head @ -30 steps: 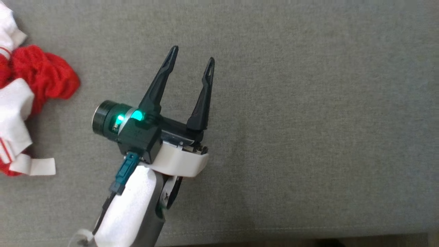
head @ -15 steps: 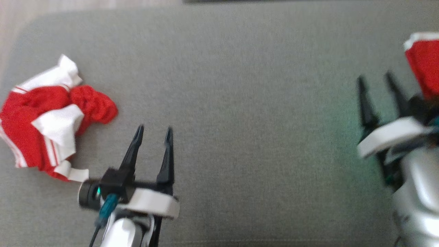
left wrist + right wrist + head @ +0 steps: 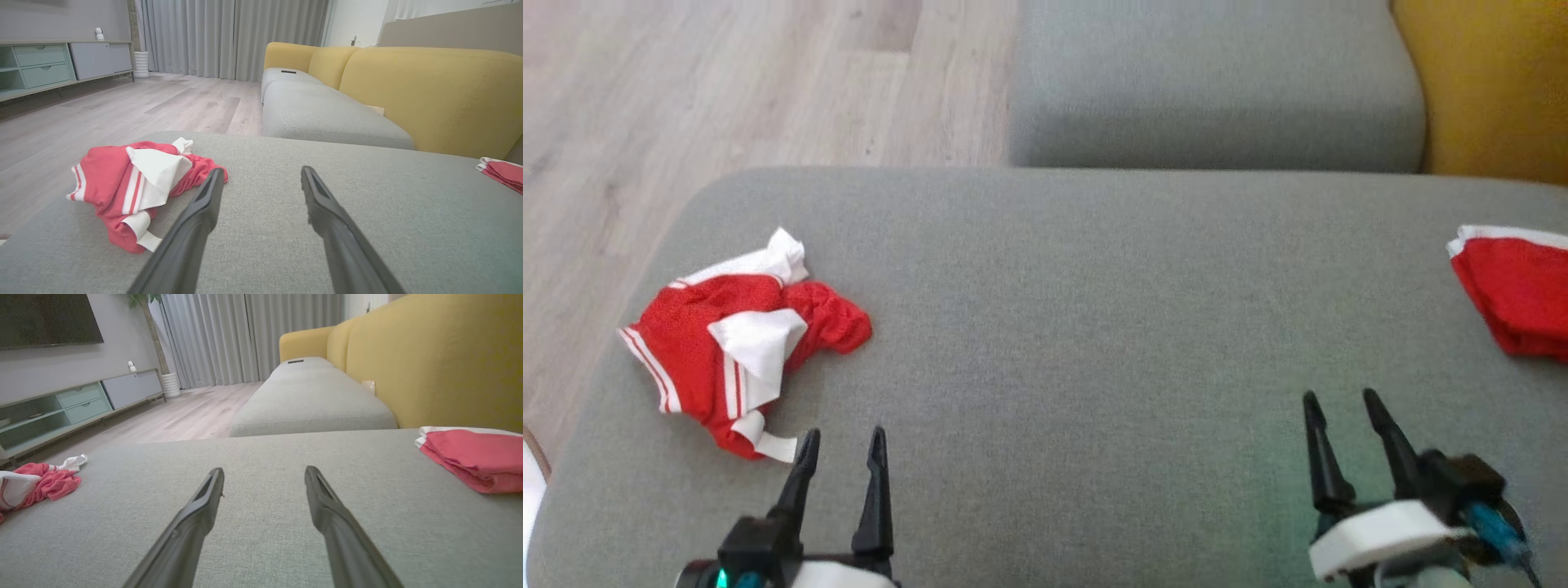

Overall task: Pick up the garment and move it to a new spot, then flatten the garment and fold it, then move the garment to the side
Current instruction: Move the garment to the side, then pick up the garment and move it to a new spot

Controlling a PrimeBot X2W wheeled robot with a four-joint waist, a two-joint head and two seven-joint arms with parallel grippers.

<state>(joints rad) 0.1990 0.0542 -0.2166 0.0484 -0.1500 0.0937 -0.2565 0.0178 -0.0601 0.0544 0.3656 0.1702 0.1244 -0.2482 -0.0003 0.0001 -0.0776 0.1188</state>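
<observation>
Camera movement accounts for most of what looks different: a second ago the head view sat close over the left gripper (image 3: 843, 433), with a strip of red and white cloth at its left margin, and it has since pulled back and tilted up to take in the whole grey cushion (image 3: 1078, 327). The cloth itself need not have shifted, and how far the arms moved cannot be separated from the swing of the view.

Both grippers now sit low at the cushion's near edge, the left toward the near-left corner and the right gripper (image 3: 1339, 397) toward the near-right. Both have their fingers (image 3: 196, 220) spread wide and released, as they were a second ago, with nothing between them.

The crumpled garment (image 3: 739, 351) lies bunched by the cushion's left edge, just beyond and to the left of the left gripper, not touching it. A folded garment (image 3: 1515, 298), red with a white border, rests at the right edge, well apart from the right gripper.

That neat piece looks already dealt with, so the heap on the left is probably the one now due. The wider view reads as a survey before the pickup, which has not begun. The left gripper is the nearer one and would need to swing left over the heap.
</observation>
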